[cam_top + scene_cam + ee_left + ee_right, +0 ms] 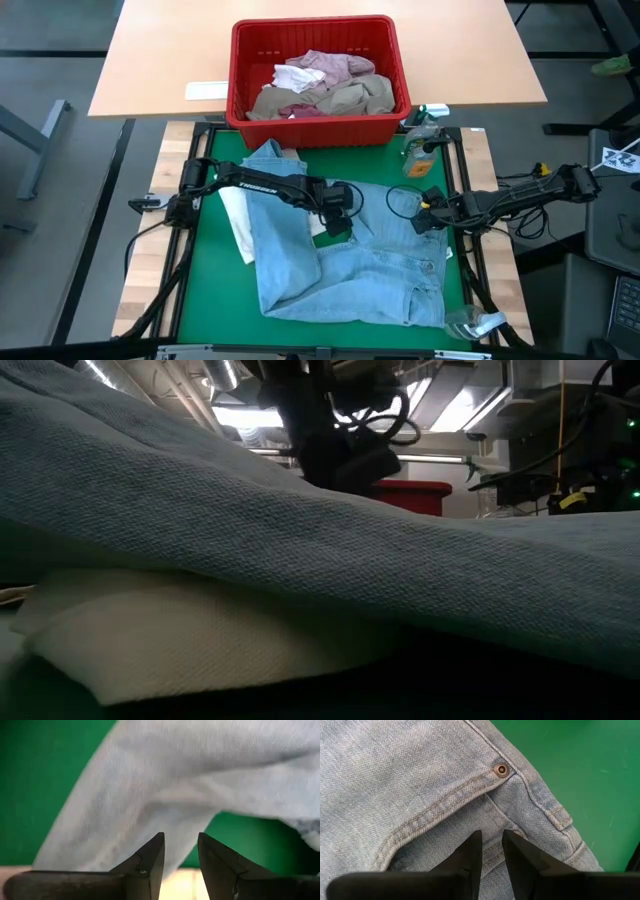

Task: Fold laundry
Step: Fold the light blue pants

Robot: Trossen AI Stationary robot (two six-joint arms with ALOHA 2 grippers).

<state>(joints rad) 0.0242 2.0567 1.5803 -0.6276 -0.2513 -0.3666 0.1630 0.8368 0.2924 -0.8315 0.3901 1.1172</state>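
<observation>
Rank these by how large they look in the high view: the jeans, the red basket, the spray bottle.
1. jeans
2. red basket
3. spray bottle
The basket comes fairly close to the jeans.

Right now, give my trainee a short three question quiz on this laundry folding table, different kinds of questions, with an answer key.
1. True or false: the jeans lie spread on the green mat.
2. Multiple choice. Where is the red basket? A) on the mat beside the jeans; B) on the tan table beyond the mat; C) on the floor.
3. Short answer: which part of the jeans is the right gripper over, going by the right wrist view?

Key
1. True.
2. B; it holds crumpled clothes.
3. The pocket corner, just below the copper rivet. The left gripper sits over the middle of the jeans, its fingers slightly apart with nothing between them.
</observation>
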